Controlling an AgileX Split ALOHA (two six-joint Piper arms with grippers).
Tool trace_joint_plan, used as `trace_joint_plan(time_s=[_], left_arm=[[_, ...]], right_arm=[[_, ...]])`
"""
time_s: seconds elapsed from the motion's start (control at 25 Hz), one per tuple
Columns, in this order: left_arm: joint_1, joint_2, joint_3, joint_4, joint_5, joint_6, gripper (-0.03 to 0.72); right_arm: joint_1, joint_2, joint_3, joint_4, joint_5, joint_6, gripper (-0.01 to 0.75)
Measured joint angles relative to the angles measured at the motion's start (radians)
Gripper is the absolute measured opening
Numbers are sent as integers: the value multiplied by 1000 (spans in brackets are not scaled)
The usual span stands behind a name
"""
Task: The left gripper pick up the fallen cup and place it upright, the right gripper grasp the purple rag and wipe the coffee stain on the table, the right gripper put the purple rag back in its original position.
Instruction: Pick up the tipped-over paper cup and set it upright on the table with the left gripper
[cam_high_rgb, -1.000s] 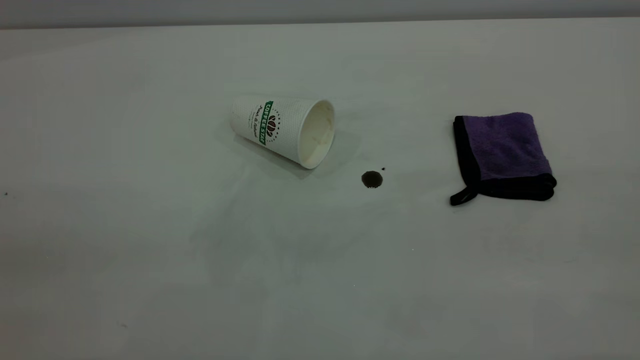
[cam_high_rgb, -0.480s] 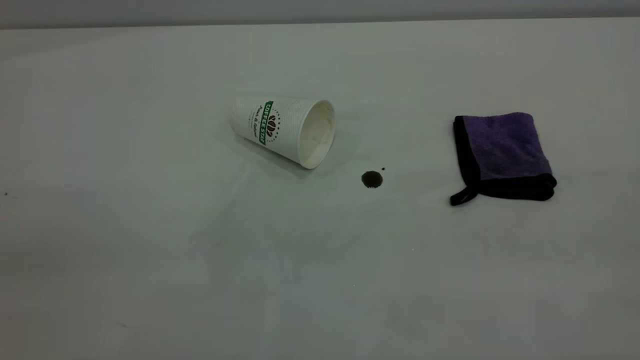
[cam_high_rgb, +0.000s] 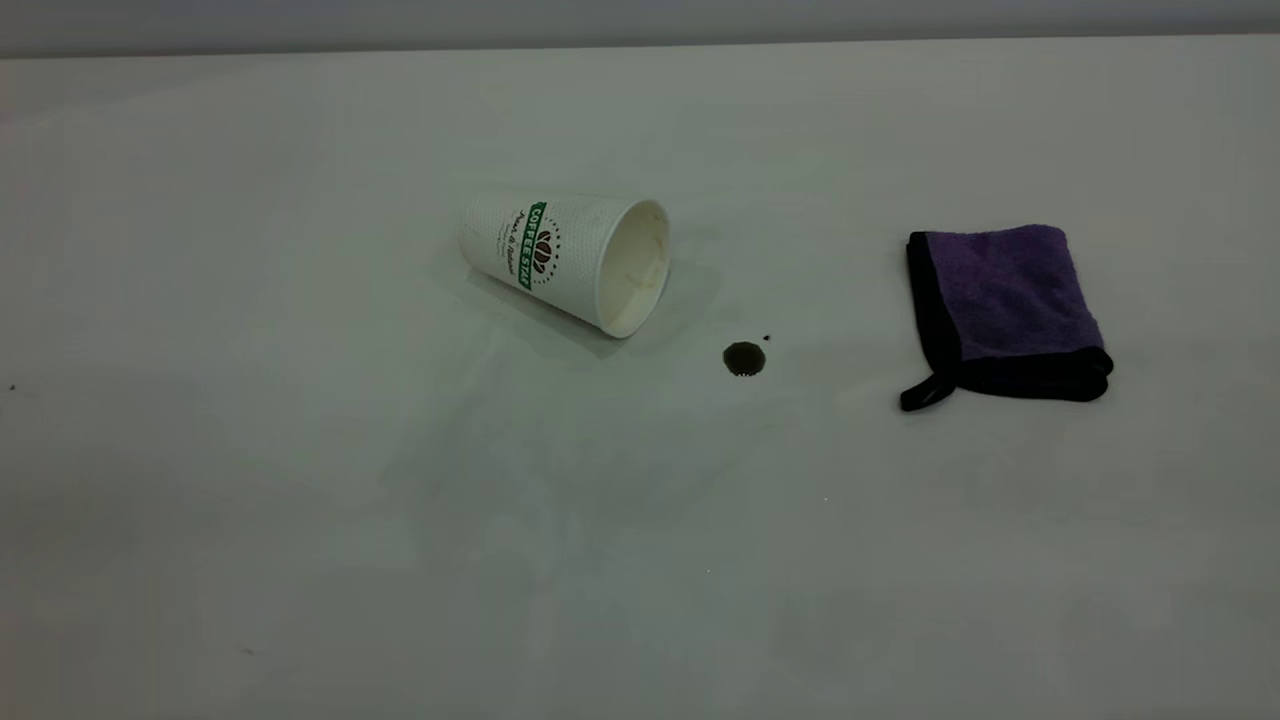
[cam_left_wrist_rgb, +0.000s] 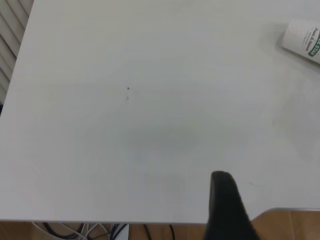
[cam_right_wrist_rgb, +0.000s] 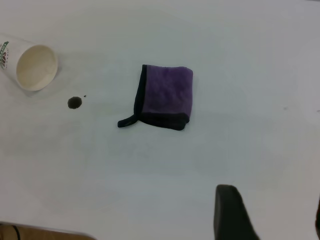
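The cup (cam_high_rgb: 565, 260) lies on its side in the middle of the table (cam_high_rgb: 300, 500), its mouth facing right toward the coffee stain (cam_high_rgb: 743, 358). Further right, the purple rag (cam_high_rgb: 1010, 305) lies folded and flat. Neither gripper shows in the exterior view. In the left wrist view the left gripper (cam_left_wrist_rgb: 272, 187) hangs open over the table's near edge, one dark finger (cam_left_wrist_rgb: 225, 205) showing and the cup (cam_left_wrist_rgb: 302, 40) far off. The right gripper (cam_right_wrist_rgb: 270, 200) is open and empty, well short of the rag (cam_right_wrist_rgb: 165, 95), the stain (cam_right_wrist_rgb: 74, 102) and the cup (cam_right_wrist_rgb: 30, 65).
A tiny dark speck (cam_high_rgb: 766, 338) sits just beside the stain. The table's edge (cam_left_wrist_rgb: 150, 221) shows in the left wrist view with wooden floor (cam_left_wrist_rgb: 295, 225) and cables (cam_left_wrist_rgb: 85, 231) below it.
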Motion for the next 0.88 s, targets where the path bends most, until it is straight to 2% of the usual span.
trace_joint_plan(time_s=[0.52,0.76,0.88], left_arm=[[0,15,0,11,5,0,529],[0,214,-2,17,-9,2,573],[0,364,-18,5,-74,24,577]], right_arm=[[0,0,0,0,0,0,440],[0,0,0,0,0,0,440],[0,0,0,0,0,0,440]])
